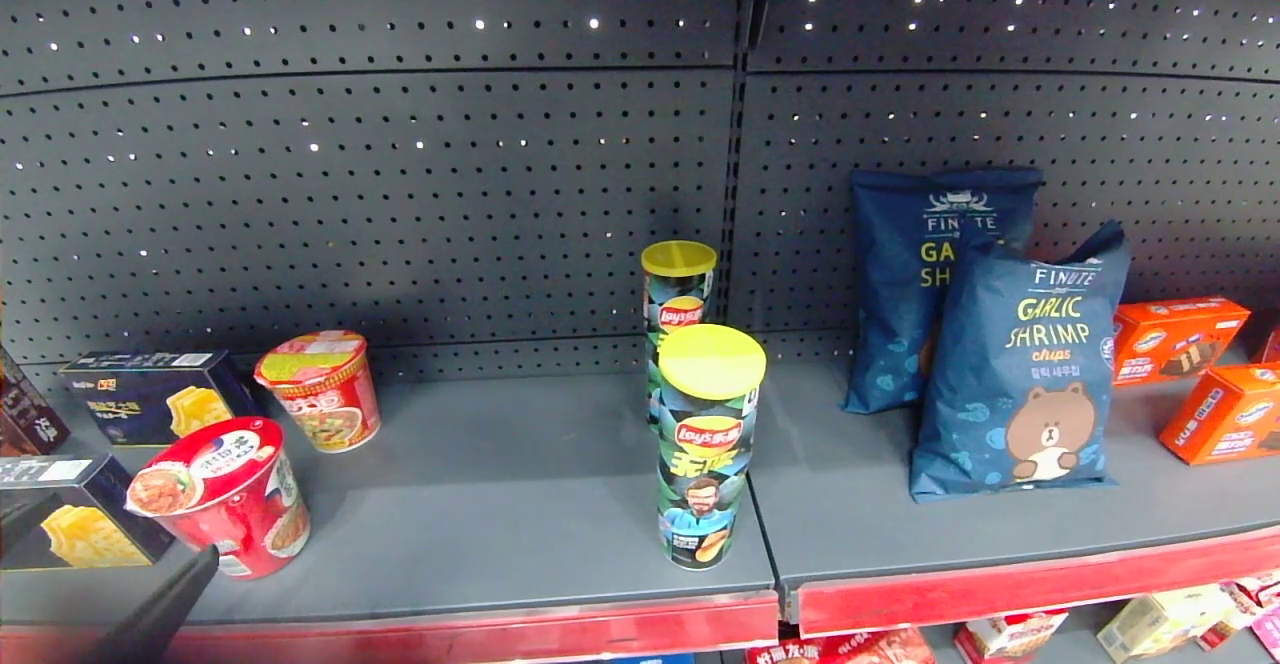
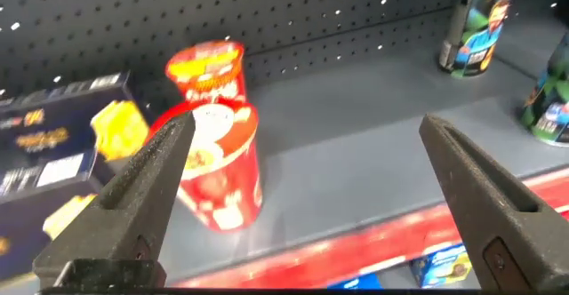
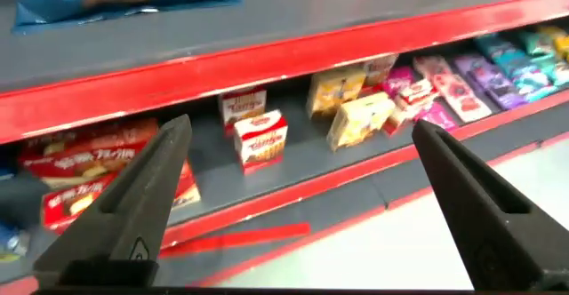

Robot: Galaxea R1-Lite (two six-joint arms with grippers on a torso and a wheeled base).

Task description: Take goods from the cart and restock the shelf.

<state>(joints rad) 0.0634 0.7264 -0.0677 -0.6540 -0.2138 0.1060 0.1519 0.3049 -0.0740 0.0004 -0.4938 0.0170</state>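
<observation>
Shelf of grey metal with a red front lip (image 1: 480, 504) runs 9-to-3 o'clock across the head view, right in front of the robot. On it: two red paper noodle cups (image 1: 225, 494) at 8 o'clock, dark blue cardboard boxes (image 1: 150, 394) to the left of them, and two tall chip cans with yellow lids (image 1: 708, 444) standing upright near 6 o'clock. Blue snack bags (image 1: 1030, 374) and orange boxes (image 1: 1180, 339) sit out toward 3 o'clock.

Left pincer (image 2: 307, 126) is spread wide and empty. It's aimed at the bare stretch between the cups and the cans, with the front cup just beside it. Right pincer (image 3: 302, 126) is also released and empty, hanging lower and facing the small snack boxes (image 3: 262, 139) on the shelf below.

My guess is that bare gap is the restock slot, and the left arm is the nearer one. With nothing held, a pick from the cart has to come first.
</observation>
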